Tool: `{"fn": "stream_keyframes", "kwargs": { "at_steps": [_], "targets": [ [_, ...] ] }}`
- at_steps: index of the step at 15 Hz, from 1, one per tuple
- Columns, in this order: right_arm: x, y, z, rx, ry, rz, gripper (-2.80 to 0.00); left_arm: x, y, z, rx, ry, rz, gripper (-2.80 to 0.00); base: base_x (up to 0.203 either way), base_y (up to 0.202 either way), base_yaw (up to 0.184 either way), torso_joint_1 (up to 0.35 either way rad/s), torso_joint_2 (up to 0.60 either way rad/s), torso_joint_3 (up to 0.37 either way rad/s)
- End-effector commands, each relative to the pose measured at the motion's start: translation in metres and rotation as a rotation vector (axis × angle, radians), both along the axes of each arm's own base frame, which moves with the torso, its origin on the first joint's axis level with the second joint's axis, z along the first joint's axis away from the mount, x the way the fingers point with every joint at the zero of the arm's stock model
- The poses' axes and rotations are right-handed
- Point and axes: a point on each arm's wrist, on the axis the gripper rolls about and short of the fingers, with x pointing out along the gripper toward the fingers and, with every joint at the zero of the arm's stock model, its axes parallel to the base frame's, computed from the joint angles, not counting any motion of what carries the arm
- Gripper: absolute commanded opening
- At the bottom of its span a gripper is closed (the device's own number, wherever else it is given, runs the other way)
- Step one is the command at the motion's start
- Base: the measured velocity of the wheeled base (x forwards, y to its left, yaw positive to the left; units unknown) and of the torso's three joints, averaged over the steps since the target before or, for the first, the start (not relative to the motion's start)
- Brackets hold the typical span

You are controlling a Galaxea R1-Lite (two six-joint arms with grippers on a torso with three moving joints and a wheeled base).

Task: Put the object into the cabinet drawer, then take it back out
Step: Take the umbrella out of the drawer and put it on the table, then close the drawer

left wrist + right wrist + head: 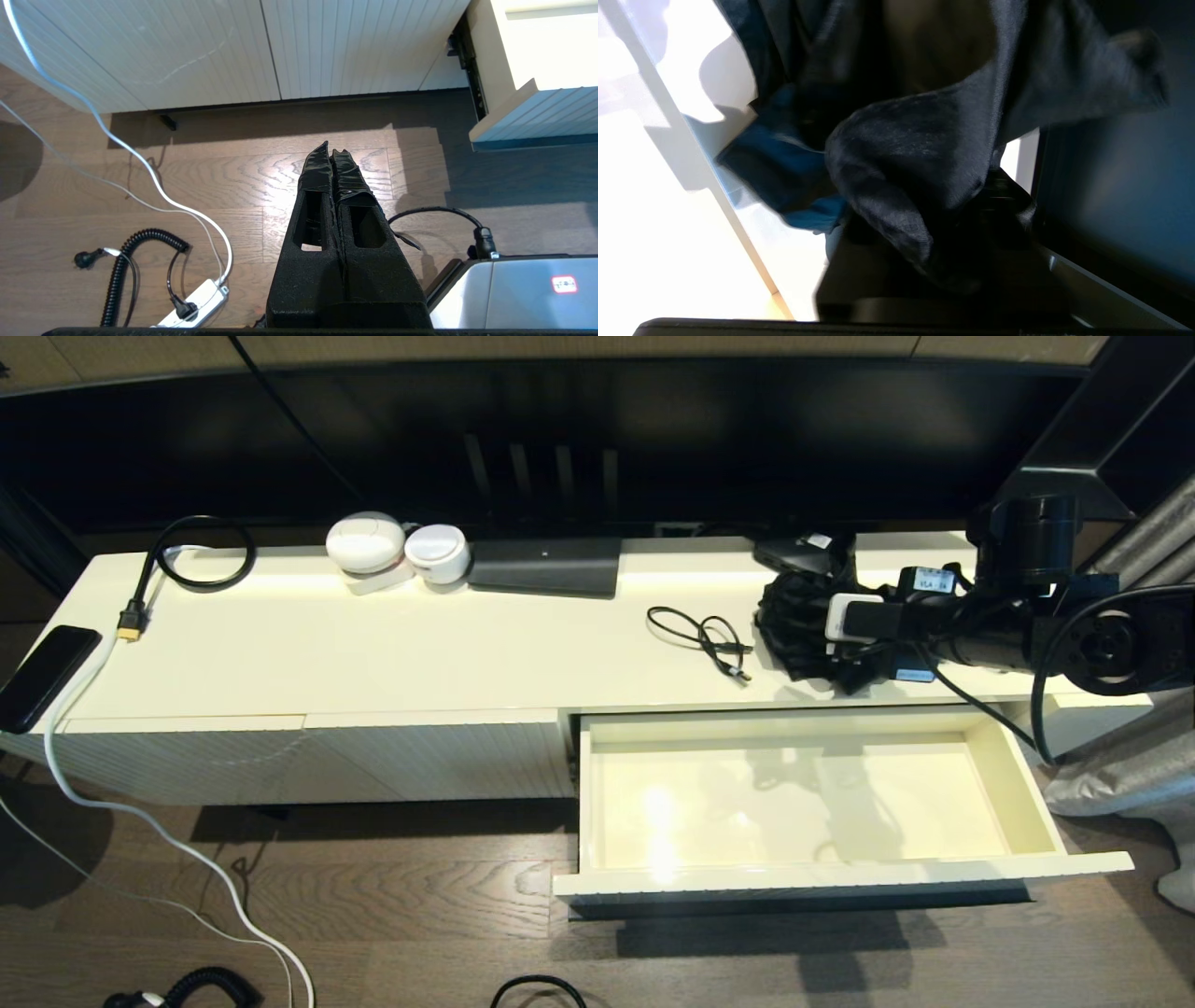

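Gripping dark cloth (794, 625) above cabinet top (373, 653), right end effector (814, 627), cabinet drawer (1018, 784) open

Cabinet top: black phone (42, 674) at left edge; two white round devices (397, 549) far centre; loose black cable (705, 639) right.

Wide cream-white cabinet drawer (1018, 784): inside smooth, glossy. Dark bundled cloth (794, 625): soft, faint sheen. Brown wooden floor (392, 896): grained, matt.
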Motion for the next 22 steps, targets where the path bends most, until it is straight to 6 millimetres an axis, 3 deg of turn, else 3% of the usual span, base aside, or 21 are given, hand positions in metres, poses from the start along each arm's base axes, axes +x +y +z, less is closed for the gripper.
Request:
{"fn": "stream_keyframes", "kwargs": {
  "at_steps": [1, 7, 12, 16, 20, 21, 22],
  "targets": [
    [-0.003, 0.001, 0.005, -0.002, -0.012, 0.002, 0.0, 0.0, 0.0, 0.0, 0.001, 0.0, 0.0, -2.8, 0.0, 0.0, 0.0, 0.0, 0.0, 0.0],
    [-0.034, -0.001, 0.028, 0.004, -0.04, 0.008, 0.0, 0.0, 0.0, 0.0, 0.001, 0.0, 0.0, -2.8, 0.0, 0.0, 0.0, 0.0, 0.0, 0.0],
    [-0.099, -0.01, 0.046, 0.032, -0.009, 0.007, 0.0, 0.0, 0.0, 0.0, 0.001, 0.0, 0.0, -2.8, 0.0, 0.0, 0.0, 0.0, 0.0, 0.0],
    [-0.157, -0.002, 0.026, 0.18, 0.194, 0.0, 0.0, 0.0, 0.0, 0.0, 0.001, 0.0, 0.0, -2.8, 0.0, 0.0, 0.0, 0.0, 0.0, 0.0],
    [-0.2, 0.007, 0.0, 0.246, 0.382, 0.016, 0.0, 0.0, 0.0, 0.0, 0.001, 0.0, 0.0, -2.8, 0.0, 0.0, 0.0, 0.0, 0.0, 0.0],
    [-0.205, 0.008, -0.01, 0.244, 0.419, 0.016, -2.8, 0.0, 0.0, 0.0, 0.001, 0.0, -0.003, -2.8, 0.0, 0.0, 0.0, 0.0, 0.0, 0.0],
    [-0.211, 0.008, -0.018, 0.239, 0.45, 0.021, -2.8, 0.0, 0.0, 0.0, 0.001, 0.0, 0.0, -2.8, 0.0, 0.0, 0.0, 0.0, 0.0, 0.0]
  ]
}}
